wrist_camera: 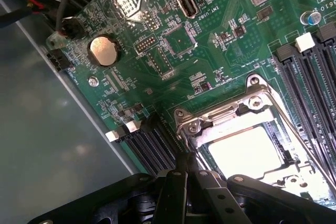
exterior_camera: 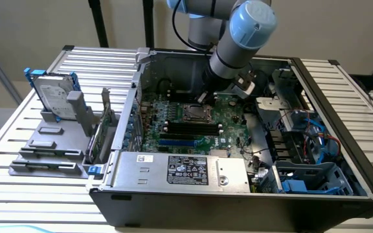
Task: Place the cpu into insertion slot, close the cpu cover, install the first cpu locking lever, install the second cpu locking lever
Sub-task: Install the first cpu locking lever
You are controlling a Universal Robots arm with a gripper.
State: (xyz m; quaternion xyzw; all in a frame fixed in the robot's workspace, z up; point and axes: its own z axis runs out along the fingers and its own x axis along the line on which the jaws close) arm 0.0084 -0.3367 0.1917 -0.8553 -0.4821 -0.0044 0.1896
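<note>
My gripper (exterior_camera: 204, 97) hangs inside the open computer case (exterior_camera: 342, 145), which lies on a ribbed metal table (exterior_camera: 18, 189); my jaws are shut on nothing. The cpu (wrist_camera: 245, 150) sits in the insertion slot (wrist_camera: 294, 179) with the cpu cover (wrist_camera: 231, 116) lowered around it, on the green motherboard (wrist_camera: 210, 40) just beside my gripper.

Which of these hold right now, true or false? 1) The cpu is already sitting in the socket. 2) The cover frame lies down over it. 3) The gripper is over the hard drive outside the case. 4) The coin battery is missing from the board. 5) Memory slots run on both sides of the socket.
1) True: the cpu lies pale and flat inside the insertion slot.
2) True: the cpu cover lies flat around the chip.
3) False: the gripper hangs inside the case, right by the socket; the hard drive stands outside on the exterior view's left.
4) False: the coin battery sits in its holder.
5) True: memory slots flank it.
</note>
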